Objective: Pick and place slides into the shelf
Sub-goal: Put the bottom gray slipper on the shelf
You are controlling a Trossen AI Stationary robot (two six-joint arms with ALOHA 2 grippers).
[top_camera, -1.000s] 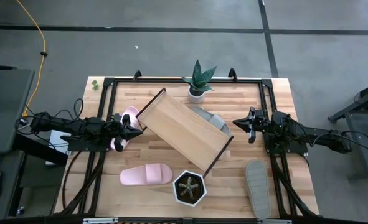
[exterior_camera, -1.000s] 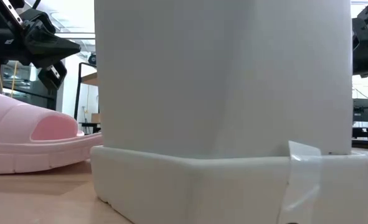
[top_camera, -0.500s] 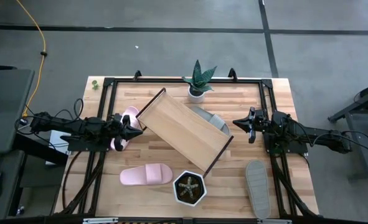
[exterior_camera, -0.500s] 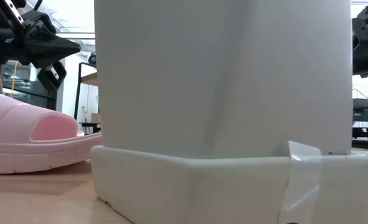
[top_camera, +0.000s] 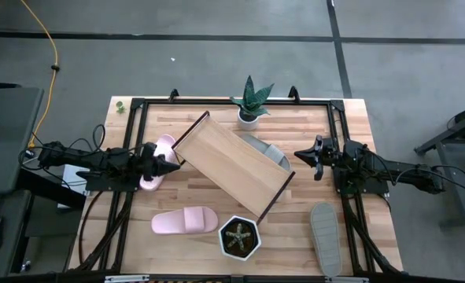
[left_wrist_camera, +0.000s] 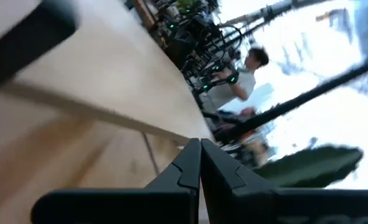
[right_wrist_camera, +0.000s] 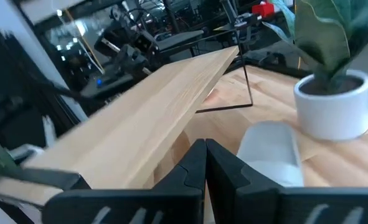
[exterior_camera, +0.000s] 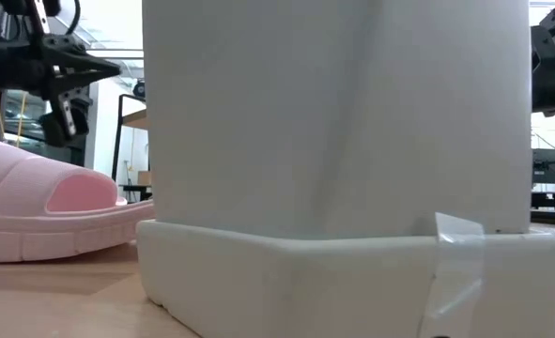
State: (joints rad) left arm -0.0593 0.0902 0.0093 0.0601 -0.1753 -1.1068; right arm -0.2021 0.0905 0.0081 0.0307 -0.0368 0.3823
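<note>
Jaws closed and empty on both arms: the left gripper [top_camera: 171,163] hovers well above a pale pink slide [top_camera: 155,159] beside the shelf [top_camera: 230,163], and the right gripper [top_camera: 298,155] waits near a grey-beige slide [top_camera: 268,151] tucked under that smooth wooden board. A second ribbed pink slide [top_camera: 185,221] and another grey slide [top_camera: 326,237] lie apart on the butcher-block desk [top_camera: 351,118].

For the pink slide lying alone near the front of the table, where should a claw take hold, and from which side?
Probably from above, across the ribbed strap of the pink slide: it lies flat, sole down, and the strap is the raised part the fingers can close around.
</note>
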